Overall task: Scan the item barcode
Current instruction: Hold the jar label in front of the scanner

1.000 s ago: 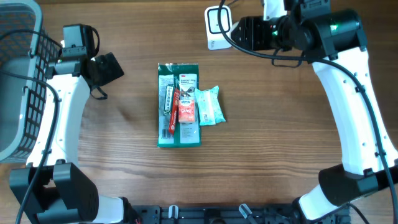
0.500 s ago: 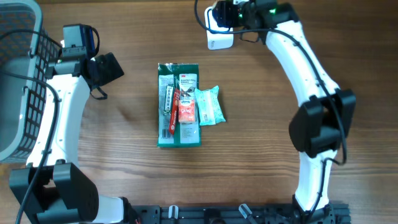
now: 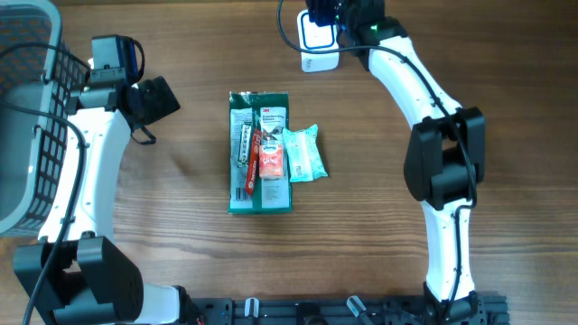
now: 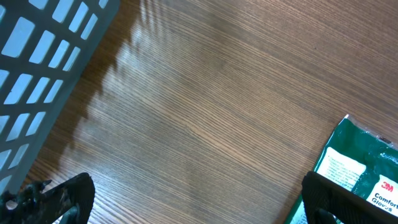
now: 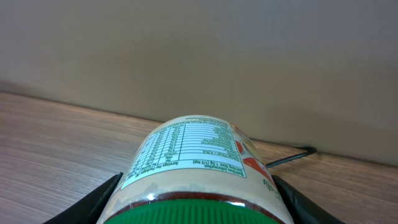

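My right gripper (image 5: 196,202) is shut on a jar (image 5: 196,158) with a green lid and a nutrition label, one dark finger on each side of it. The jar lies on its side and points at a plain wall above the table's far edge. From overhead, the right gripper (image 3: 340,18) is at the table's far edge, right beside the white scanner (image 3: 319,43); the jar is hidden under the arm there. My left gripper (image 3: 159,99) stands wide open and empty over bare wood, left of the green package (image 4: 367,168).
A pile lies mid-table: a green 3M glove package (image 3: 259,152), a red packet (image 3: 269,161) and a pale teal packet (image 3: 303,153). A grey plastic basket (image 3: 27,117) stands at the left edge. A black cable (image 5: 289,157) lies on the table near the wall.
The right arm has swung left along the far edge, carrying the jar to the scanner. The left arm has not moved.
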`<state>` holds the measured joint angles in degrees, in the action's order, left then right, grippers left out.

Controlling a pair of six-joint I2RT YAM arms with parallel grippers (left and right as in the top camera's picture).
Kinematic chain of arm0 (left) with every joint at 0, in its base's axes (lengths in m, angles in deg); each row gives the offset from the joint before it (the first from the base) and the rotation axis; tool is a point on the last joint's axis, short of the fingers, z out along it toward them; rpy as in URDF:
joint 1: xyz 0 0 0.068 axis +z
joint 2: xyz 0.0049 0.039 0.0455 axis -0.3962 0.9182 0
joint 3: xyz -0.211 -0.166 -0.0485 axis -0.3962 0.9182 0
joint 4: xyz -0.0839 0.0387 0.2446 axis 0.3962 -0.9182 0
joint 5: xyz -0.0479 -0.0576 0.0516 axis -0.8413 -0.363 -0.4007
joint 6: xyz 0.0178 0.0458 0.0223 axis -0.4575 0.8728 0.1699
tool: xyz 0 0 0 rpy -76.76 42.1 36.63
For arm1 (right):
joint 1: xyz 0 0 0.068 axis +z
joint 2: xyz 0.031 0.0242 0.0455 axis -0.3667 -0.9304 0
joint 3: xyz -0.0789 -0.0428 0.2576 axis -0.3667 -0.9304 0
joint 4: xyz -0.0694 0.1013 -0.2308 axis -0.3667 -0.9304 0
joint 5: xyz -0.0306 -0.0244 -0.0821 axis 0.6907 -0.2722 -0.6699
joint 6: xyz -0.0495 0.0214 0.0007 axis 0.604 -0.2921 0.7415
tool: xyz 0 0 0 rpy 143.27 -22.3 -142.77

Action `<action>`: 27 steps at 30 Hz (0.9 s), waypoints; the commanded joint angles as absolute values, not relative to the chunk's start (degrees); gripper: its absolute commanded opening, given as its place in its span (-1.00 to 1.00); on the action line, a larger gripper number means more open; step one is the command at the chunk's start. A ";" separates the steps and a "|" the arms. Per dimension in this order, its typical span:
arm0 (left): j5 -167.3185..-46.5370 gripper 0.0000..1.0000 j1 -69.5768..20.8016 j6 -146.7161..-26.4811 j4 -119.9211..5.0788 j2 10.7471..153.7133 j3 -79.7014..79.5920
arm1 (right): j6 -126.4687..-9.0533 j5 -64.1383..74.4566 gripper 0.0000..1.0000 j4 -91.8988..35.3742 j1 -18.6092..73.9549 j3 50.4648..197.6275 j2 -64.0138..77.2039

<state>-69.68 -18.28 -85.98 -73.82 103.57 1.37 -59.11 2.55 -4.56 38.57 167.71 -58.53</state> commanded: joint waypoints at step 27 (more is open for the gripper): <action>-69.16 1.00 -17.91 -85.08 -73.85 103.16 0.73 | -65.99 -2.90 -0.91 -39.53 29.02 168.58 -39.29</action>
